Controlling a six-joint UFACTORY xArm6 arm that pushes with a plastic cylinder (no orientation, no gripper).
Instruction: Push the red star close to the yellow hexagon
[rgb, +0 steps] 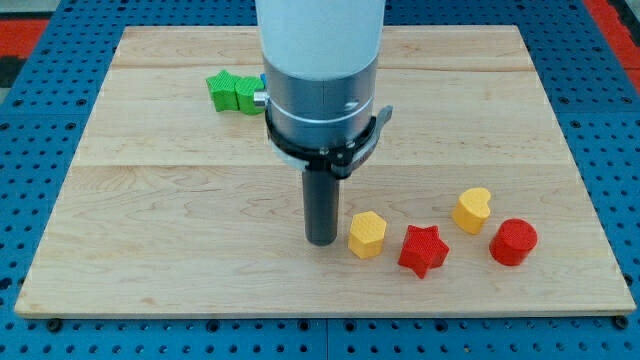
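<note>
The red star (423, 250) lies near the view's bottom, right of centre, on the wooden board (150, 220). The yellow hexagon (367, 234) sits just to its left, a small gap apart or barely touching. My tip (321, 241) rests on the board just left of the yellow hexagon, with a narrow gap between them. The rod hangs from the arm's large grey and white body, which hides part of the board's top middle.
A yellow heart-like block (472, 209) lies up and right of the red star. A red cylinder (513, 242) lies to the star's right. Two green blocks (232, 92) sit at the upper left, partly behind the arm.
</note>
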